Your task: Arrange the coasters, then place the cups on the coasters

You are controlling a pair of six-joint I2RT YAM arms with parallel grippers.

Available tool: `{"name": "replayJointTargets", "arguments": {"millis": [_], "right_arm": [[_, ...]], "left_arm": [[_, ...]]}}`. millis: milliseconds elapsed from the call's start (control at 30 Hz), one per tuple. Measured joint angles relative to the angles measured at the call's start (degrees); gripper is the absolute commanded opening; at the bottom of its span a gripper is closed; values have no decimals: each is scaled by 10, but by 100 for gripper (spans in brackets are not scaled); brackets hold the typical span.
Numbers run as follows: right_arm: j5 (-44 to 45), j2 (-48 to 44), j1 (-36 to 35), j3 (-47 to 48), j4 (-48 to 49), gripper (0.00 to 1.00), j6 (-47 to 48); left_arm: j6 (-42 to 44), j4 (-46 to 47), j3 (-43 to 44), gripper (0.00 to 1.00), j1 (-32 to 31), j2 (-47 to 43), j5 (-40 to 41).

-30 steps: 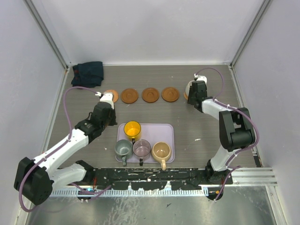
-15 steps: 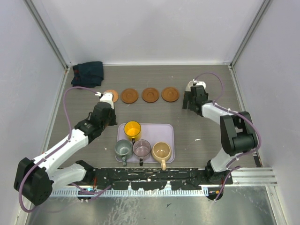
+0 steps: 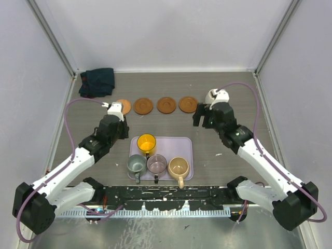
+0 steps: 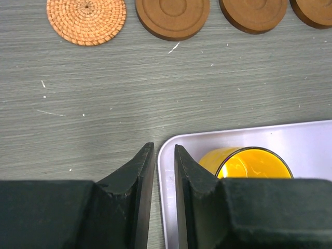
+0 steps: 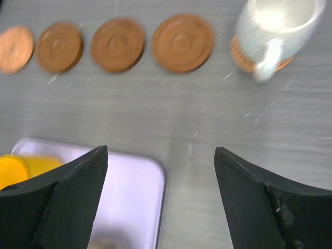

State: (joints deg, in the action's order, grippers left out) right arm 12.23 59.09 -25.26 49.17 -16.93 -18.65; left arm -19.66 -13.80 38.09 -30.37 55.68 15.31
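Grey wood-grain tabletop (image 3: 171,85) carried all items, enclosed by pale walls on three sides. A dark folded cloth (image 3: 97,82) lay at its far-left corner.

Coaster row: five coasters lay in one line parallel to the far edge. From the left: one woven orange-tan coaster (image 4: 86,18), three dark brown coasters (image 3: 166,105) with raised rims, then a second orange-tan coaster (image 5: 239,56) at the right end.

Containers: the cream-white cup (image 5: 277,21) stood upright on the right-end coaster, handle pointing toward the near edge. The lilac tray (image 3: 174,145), long axis parallel to the near edge, held four upright cups. The yellow-orange cup (image 3: 147,142) occupied its far-left corner. The grey-green cup (image 3: 136,164), purplish-grey cup (image 3: 156,163) and tan cup (image 3: 178,166) stood along its near edge. All four handles pointed toward the near edge.

Left gripper (image 4: 163,150): jaws parted by a narrow gap, gripping nothing, above the tray's far-left corner. Right gripper (image 5: 161,153): jaws spread wide, gripping nothing, on the near side of the coaster row.
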Motion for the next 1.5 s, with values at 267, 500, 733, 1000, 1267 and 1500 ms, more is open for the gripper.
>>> {"name": "replayJointTargets", "arguments": {"millis": [267,500,733,1000,1267,1500], "right_arm": [[19,-40,-179,-39,-146,79,-63],[13,-97,-233,-68,-225,72,-114],[-19,-79,-297,-68,-230,69,-131],[-6,29,-357,-67,-230,54,-135],[43,89,-362,-44,-229,22,-140],[106,123,-363,-29,-243,8,-138]], "left_arm": [[-5,3,-5,24,0,8,-12],[-19,3,-5,24,0,10,-26],[-27,2,-5,24,0,11,-32],[-35,3,-5,24,0,11,-33],[-35,3,-5,25,0,11,-36],[-36,3,-7,25,0,15,-38]]}}
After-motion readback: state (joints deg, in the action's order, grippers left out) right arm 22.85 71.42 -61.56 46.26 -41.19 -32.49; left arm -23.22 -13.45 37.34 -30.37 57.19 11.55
